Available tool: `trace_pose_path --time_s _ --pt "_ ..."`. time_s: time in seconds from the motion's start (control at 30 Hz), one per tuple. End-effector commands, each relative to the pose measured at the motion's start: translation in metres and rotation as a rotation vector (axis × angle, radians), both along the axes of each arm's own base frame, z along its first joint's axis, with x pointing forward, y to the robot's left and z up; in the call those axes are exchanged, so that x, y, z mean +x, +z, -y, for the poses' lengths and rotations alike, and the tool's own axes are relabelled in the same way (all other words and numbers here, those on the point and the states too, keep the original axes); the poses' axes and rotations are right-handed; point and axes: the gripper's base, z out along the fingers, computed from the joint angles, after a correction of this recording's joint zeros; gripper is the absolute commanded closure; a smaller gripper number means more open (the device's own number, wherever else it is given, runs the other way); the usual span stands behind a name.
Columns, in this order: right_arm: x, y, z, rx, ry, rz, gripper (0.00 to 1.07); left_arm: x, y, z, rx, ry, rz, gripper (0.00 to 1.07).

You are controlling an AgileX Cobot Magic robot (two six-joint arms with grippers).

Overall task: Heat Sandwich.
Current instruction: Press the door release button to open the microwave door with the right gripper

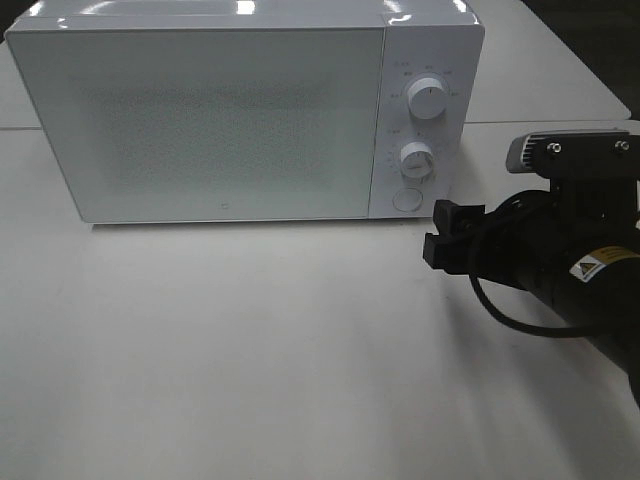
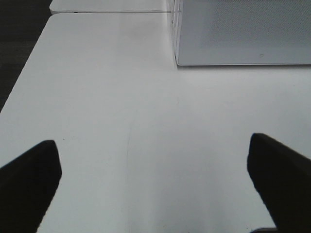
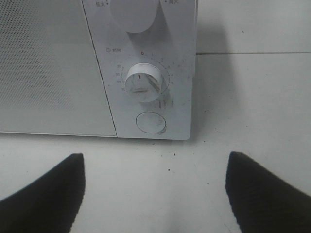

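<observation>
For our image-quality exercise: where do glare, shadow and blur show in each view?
Exterior high: glare spots along the top of the microwave. Left wrist: even light, the left gripper dark and soft-edged. Right wrist: upper knob blurred, lower knob sharper, the microwave's shadow on the table beside it.

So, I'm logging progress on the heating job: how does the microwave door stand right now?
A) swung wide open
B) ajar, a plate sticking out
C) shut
C: the microwave door sits flush beside the control panel, with no gap along its edge.
</observation>
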Motion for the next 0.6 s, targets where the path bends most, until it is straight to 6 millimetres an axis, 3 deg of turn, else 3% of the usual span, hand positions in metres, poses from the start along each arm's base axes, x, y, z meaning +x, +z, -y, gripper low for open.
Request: trace_pose_path --time_s 0.03,0.6 --pt "-0.001 -0.002 -0.002 -0.016 -0.028 0.032 0.31 -0.004 -0.001 0.000 -0.003 0.004 0.032 0.05" --pt "-0.017 -0.019 -0.023 -0.048 -0.046 0.062 0.31 -0.004 -0.001 0.000 -0.003 0.004 0.032 0.05"
